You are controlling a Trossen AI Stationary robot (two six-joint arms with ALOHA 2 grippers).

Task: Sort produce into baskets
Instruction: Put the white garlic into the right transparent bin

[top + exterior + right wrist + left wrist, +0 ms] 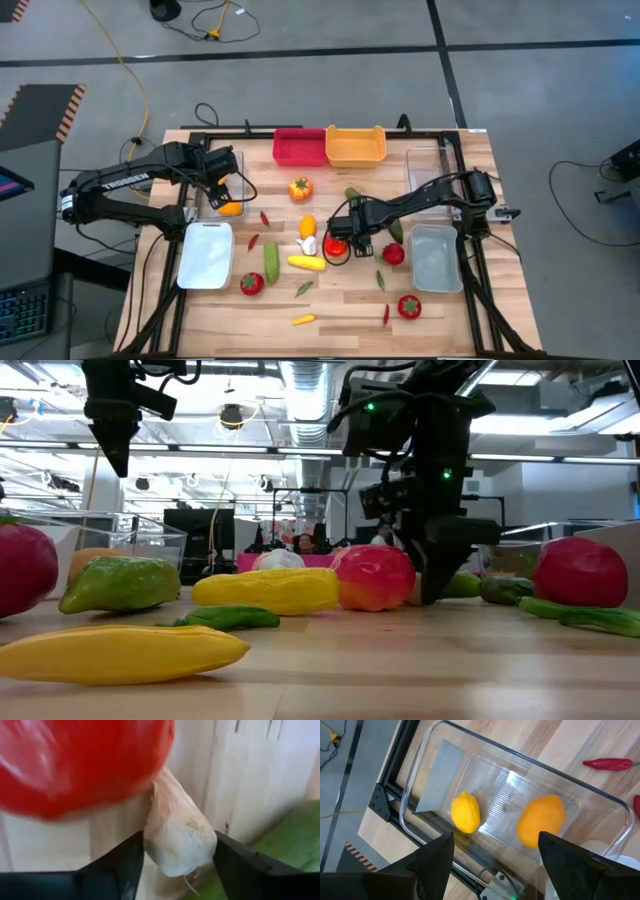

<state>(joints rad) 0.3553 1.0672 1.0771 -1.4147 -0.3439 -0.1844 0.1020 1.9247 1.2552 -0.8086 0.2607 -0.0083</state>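
At the far left of the pale wooden table, the left gripper (222, 188) hangs above a clear ribbed plastic tub (600, 800), its two dark fingers spread apart and holding nothing. Inside the tub lie a knobbly yellow lemon (465, 812) and a smooth round orange fruit (540, 820), a little apart. Just near of it sits a pale, matte rectangular tray (206, 255).

Along the far edge stand a red bin (299, 146) and an orange-yellow bin (356, 146), side by side and touching.

Mid-table, loose produce is scattered: an orange bell pepper (300, 188), a long green cucumber (271, 261), a yellow banana-shaped piece (307, 263) and a thin red chili (265, 217).

Right of these, the right gripper (338, 243) is down at the tabletop. Its fingers close around a papery white garlic bulb (179, 836), with a glossy red tomato (80, 765) pressed against the bulb.

At the right stands a grey tray (436, 259).
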